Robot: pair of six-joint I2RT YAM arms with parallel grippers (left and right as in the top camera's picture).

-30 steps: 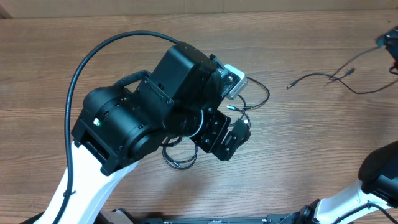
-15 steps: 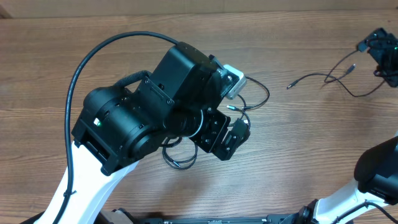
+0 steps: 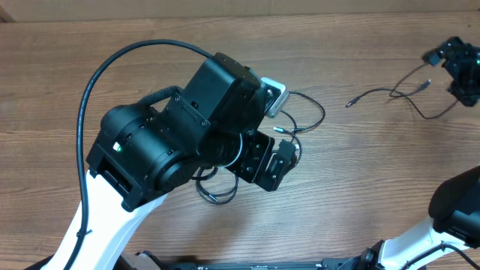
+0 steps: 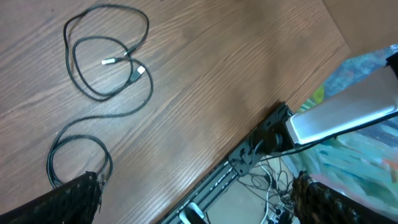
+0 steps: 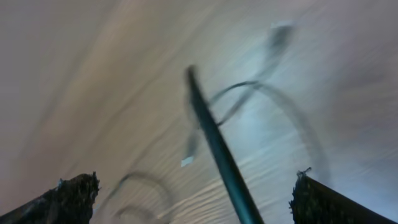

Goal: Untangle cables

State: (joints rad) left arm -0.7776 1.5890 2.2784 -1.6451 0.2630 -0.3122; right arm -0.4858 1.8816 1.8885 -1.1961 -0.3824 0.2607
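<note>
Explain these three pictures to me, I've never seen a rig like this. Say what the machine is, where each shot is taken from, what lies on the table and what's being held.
These are two robot arms at a wooden table. The overhead view looks down at a slant. The big black shape is the left arm, and the right gripper sits at the far right edge. The other two views come from cameras on the wrists, with dark fingertips in the bottom corners. On the table are looped cables by the left gripper and a separate cable near the right one. Both grippers' fingers stand apart, and neither visibly clamps anything. The right wrist view is blurred.
</note>
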